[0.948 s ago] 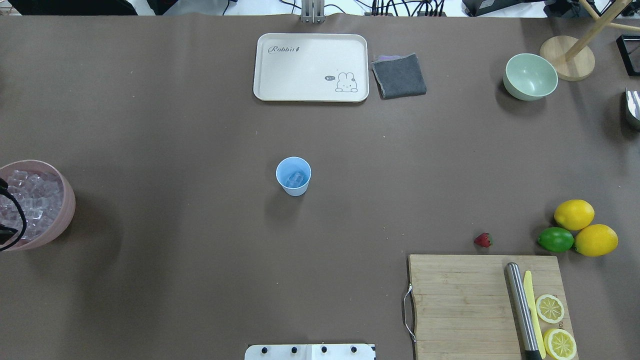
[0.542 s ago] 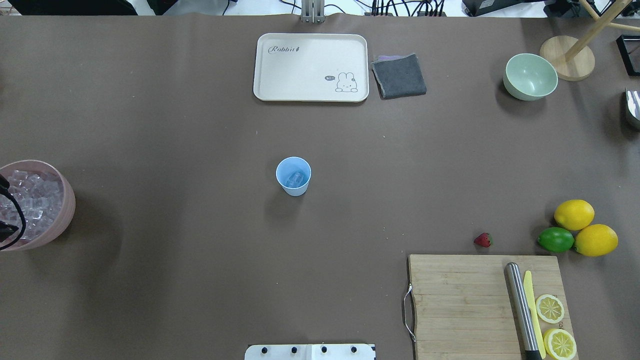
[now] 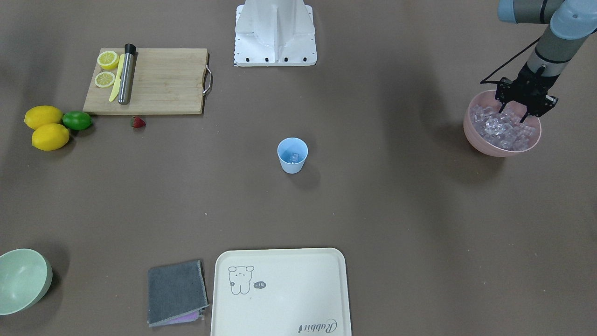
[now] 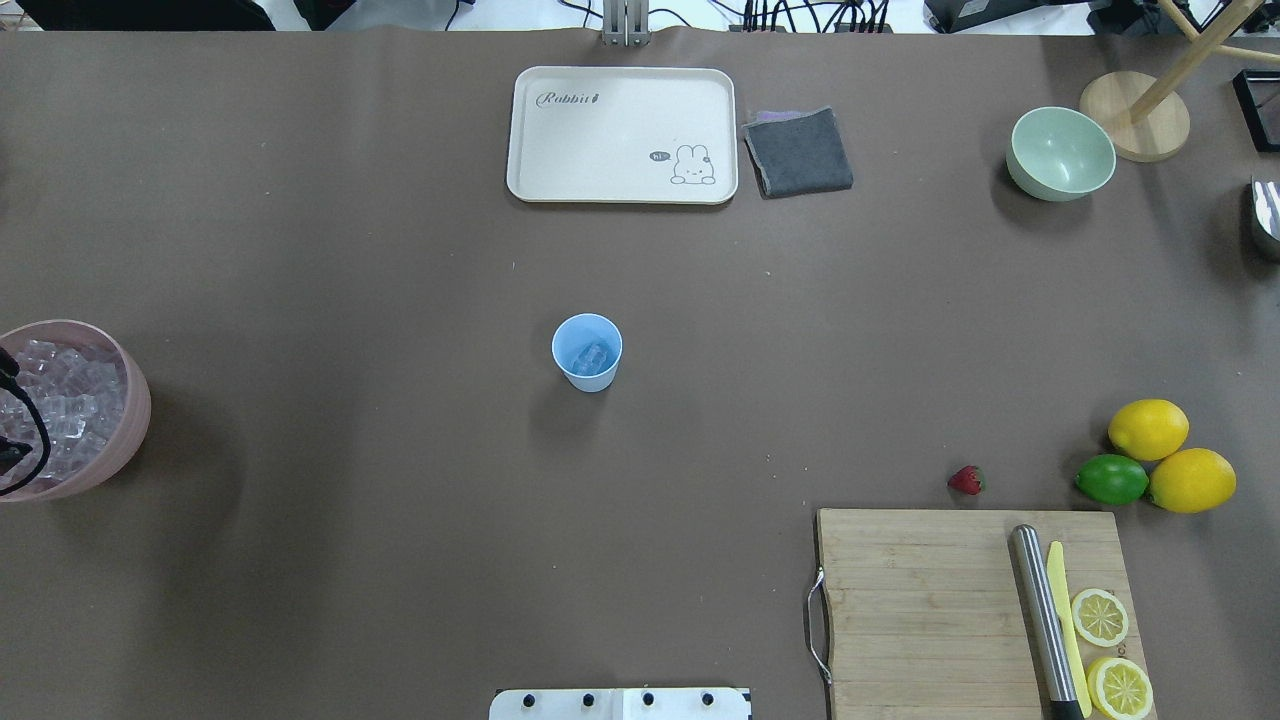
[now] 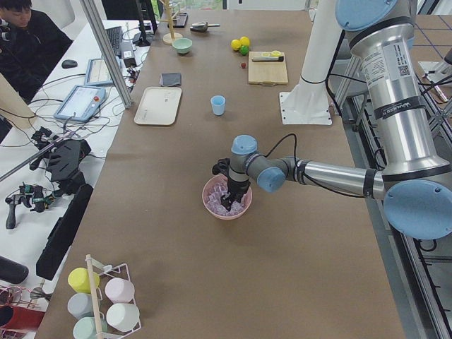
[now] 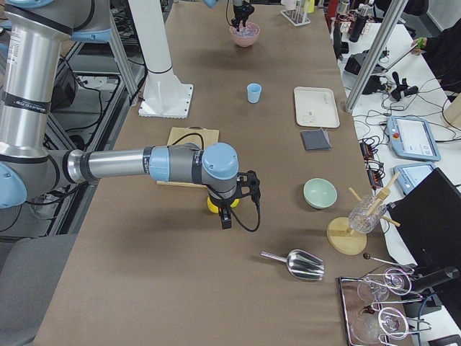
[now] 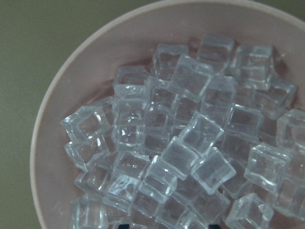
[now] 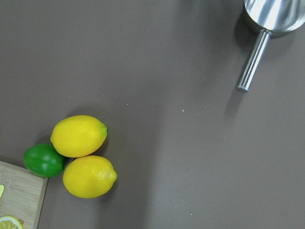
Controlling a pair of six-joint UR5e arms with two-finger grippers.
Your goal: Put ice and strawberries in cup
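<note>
The pale blue cup [image 4: 587, 352] stands mid-table, also in the front view [image 3: 292, 155], with a clear ice cube [image 4: 595, 355] or two inside. More ice [image 7: 190, 143] fills the pink bowl [image 3: 501, 149] at the table's left end. My left gripper [image 3: 514, 114] hangs over that ice with its fingers apart and nothing between them. The strawberry [image 4: 966, 481] lies on the table by the cutting board's far edge. My right gripper [image 6: 225, 220] hovers near the lemons; I cannot tell if it is open or shut.
A cutting board [image 4: 970, 610] holds lemon slices, a yellow knife and a steel muddler [image 4: 1045, 620]. Two lemons [image 4: 1148, 429] and a lime [image 4: 1111, 479] lie beside it. A tray [image 4: 622, 134], grey cloth [image 4: 798, 152], mint bowl [image 4: 1061, 153] and steel scoop [image 8: 271, 14] sit farther off.
At the view's left edge, my left gripper's black parts have shifted slightly over the ice bowl. The cup, strawberry and everything else stay where they were.
</note>
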